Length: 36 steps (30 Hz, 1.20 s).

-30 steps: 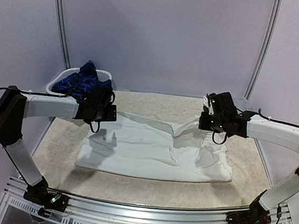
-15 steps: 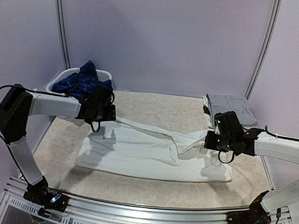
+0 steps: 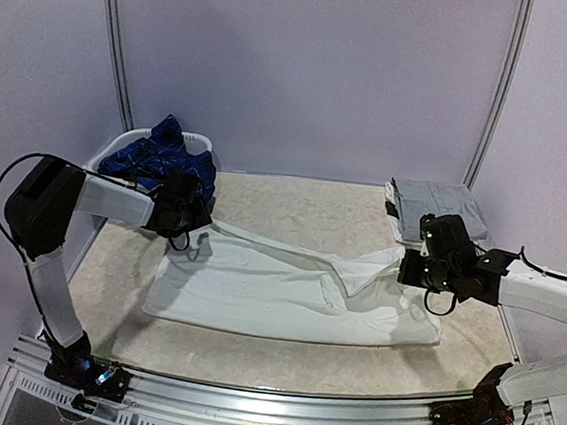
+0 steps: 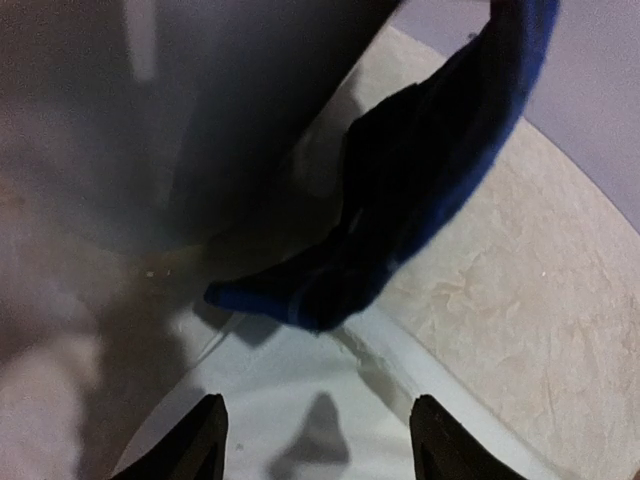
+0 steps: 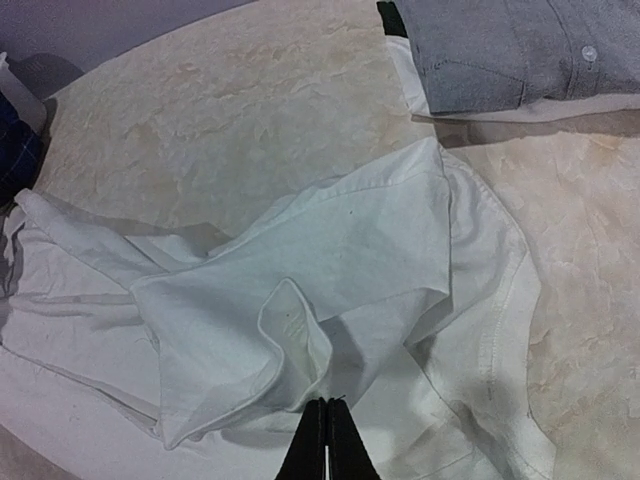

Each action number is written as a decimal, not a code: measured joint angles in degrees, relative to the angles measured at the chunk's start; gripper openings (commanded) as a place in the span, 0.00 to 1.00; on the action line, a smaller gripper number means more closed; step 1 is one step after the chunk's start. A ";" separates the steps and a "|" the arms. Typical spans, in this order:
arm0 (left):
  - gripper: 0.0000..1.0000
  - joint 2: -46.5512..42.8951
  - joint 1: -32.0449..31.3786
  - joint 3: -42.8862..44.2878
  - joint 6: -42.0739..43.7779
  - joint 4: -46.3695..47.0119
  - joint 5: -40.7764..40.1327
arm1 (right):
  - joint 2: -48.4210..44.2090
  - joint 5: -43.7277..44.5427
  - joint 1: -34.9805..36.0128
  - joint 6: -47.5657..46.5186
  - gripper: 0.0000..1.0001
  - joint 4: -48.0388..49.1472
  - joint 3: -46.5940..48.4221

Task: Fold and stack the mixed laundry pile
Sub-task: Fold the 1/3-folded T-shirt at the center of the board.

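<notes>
- Done: a folded grey shirt lies at the far right corner of the worktop, on top of a folded white piece. This appears to be the start of the stack.
- In hand: the white garment lies spread across the middle of the worktop, only partly folded and rumpled at its right end.
- Left to do: navy and blue garments sit in the basket at the far left corner, one blue piece hanging over its rim.
- Left gripper: jaws apart and empty, over the garment's far left edge beside the basket.
- Right gripper: jaws pressed together, apparently pinching a raised fold of the white garment.
- Change: the right arm has come nearer and lower, uncovering the grey shirt, and the lifted cloth has sunk. The left arm has drawn in toward the basket.
</notes>
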 measured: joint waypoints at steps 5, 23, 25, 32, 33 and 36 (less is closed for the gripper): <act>0.56 2.03 0.35 0.00 -3.56 5.42 3.04 | -0.85 0.33 0.00 -0.15 0.01 0.13 -0.17; 0.54 6.54 -6.10 10.82 -11.54 -7.39 -4.61 | 1.53 0.22 0.00 -0.46 0.00 1.18 -2.45; 0.53 8.41 -6.27 12.31 -12.33 -8.46 -5.18 | 1.22 0.24 0.00 -0.57 0.00 1.38 -2.80; 0.45 14.19 -6.16 14.45 -13.68 -10.56 -6.43 | 1.07 0.17 0.00 -1.11 0.01 2.45 -3.89; 0.44 14.45 -6.16 14.60 -13.70 -10.60 -6.93 | 1.09 0.13 0.00 -1.29 0.01 2.54 -3.93; 0.42 14.51 -6.16 15.26 -13.62 -10.29 -7.43 | 1.18 0.02 0.00 -1.68 0.01 3.08 -3.93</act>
